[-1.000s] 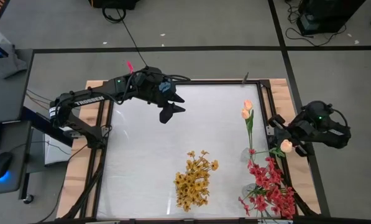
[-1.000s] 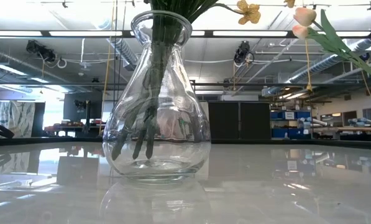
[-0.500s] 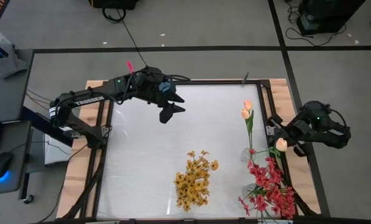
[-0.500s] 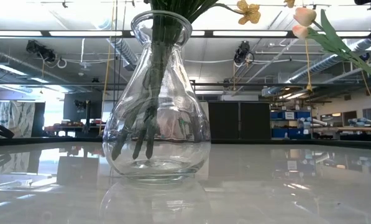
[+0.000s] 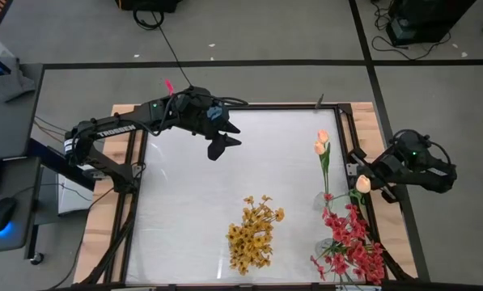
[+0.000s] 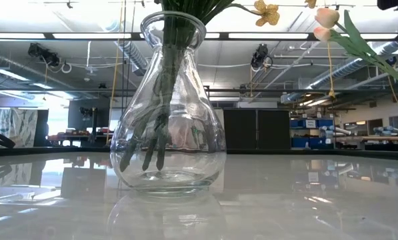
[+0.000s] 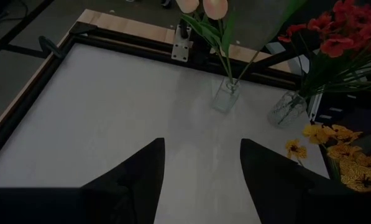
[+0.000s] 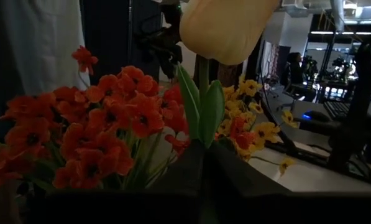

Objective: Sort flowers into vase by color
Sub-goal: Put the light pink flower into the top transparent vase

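Note:
My right gripper (image 5: 369, 181) hovers at the table's right edge, shut on a slim peach tulip whose bud (image 5: 362, 184) shows large in the right wrist view (image 8: 225, 25). Two more peach tulips (image 5: 321, 142) stand in a small clear vase (image 7: 225, 96). Red flowers (image 5: 350, 241) fill a vase at the near right corner. Yellow flowers (image 5: 253, 233) stand by their stems in the big glass vase (image 6: 169, 113). My left gripper (image 5: 222, 145) is open and hangs over the far left part of the table, touching nothing. My right gripper pinches the tulip's green stem (image 8: 201, 144) between its two fingers, just below the leaves. The fingers reach in from the table's right side. The bud and leaves stick out past the fingertips, and the flower is lifted clear of the table; the lower stem is hidden.
The white table top (image 5: 192, 202) lies bare across most of its left half. A dark frame (image 5: 350, 137) and wooden border run along the edges. The red flowers stand close to the held tulip on its near side. Cables and gear lie on the floor beyond.
My right gripper has drifted a little toward the table's left, carrying the tulip bud closer to the small vase with the two peach tulips. The hold has stayed shut.

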